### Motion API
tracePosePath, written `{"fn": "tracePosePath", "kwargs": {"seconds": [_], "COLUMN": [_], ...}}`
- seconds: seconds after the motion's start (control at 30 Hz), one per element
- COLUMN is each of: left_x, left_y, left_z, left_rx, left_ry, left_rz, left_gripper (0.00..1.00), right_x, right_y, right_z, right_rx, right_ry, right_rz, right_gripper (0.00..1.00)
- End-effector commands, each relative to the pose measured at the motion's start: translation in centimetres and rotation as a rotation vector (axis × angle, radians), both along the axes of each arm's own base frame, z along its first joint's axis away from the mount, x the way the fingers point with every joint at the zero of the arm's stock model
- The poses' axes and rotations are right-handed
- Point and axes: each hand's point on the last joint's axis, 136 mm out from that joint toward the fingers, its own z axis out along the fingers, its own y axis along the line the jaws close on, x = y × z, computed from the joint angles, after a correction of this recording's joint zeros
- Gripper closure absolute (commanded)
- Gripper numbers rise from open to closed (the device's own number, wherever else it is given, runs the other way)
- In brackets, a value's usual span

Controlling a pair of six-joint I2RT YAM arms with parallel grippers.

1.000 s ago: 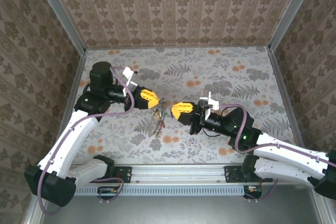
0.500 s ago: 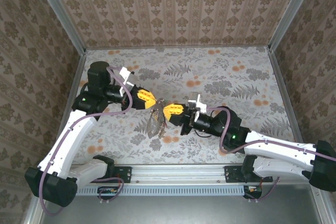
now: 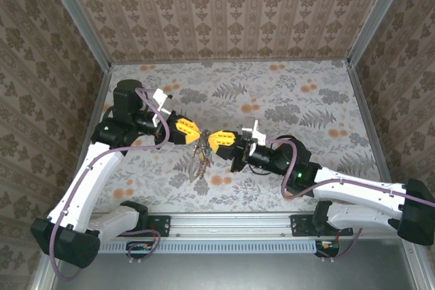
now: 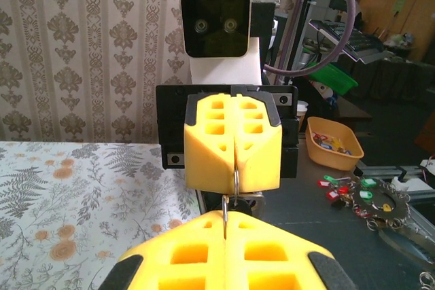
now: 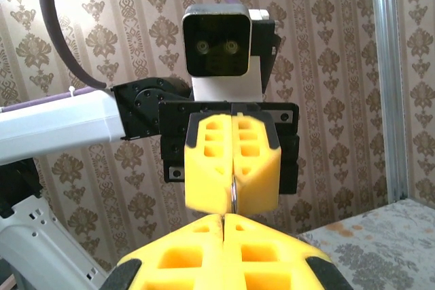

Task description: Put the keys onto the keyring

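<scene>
The keyring (image 3: 201,156) hangs between the left tool (image 3: 193,131) and right tool (image 3: 215,140), only the left pinching it.

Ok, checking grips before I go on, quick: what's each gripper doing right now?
Left gripper: closed, holding the keyring.
Right gripper: closed, pinching a separate small metal piece.

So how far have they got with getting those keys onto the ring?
Partly there, it seems. Done: several keys already dangle from the keyring. In hand: the left gripper is shut on the ring, and the right gripper, also shut, meets it tip to tip with a thin metal piece between. Left: I can't tell whether that piece is threaded on yet.
</scene>
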Motion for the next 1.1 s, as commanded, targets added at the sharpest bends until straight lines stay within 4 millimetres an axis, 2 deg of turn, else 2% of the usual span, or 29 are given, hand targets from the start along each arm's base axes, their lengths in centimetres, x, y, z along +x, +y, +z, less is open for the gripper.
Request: {"fn": "tracePosePath", "kwargs": {"seconds": [0.0, 0.37, 0.67, 1.07], "left_x": [-1.34, -1.34, -1.28, -1.20], "left_y": [0.67, 0.67, 0.69, 0.77], "left_z": [1.96, 1.97, 2.02, 2.12], "left_rx": [-0.050, -0.048, -0.048, -0.049], "left_ry": [-0.076, -0.076, -0.079, -0.083], "left_rz": [-0.040, -0.033, -0.030, -0.024], "left_gripper": [1.00, 1.00, 1.00, 1.00], "right_x": [-0.23, 0.15, 0.68, 0.41], "right_y": [-0.34, 0.22, -0.14, 0.21], "right_z": [2.80, 2.51, 2.14, 2.32], "right_rx": [0.064, 0.037, 0.010, 0.005], "right_ry": [-0.063, -0.078, -0.090, -0.100], "right_rz": [-0.017, -0.044, -0.091, -0.069], "right_gripper": [1.00, 1.00, 1.00, 1.00]}}
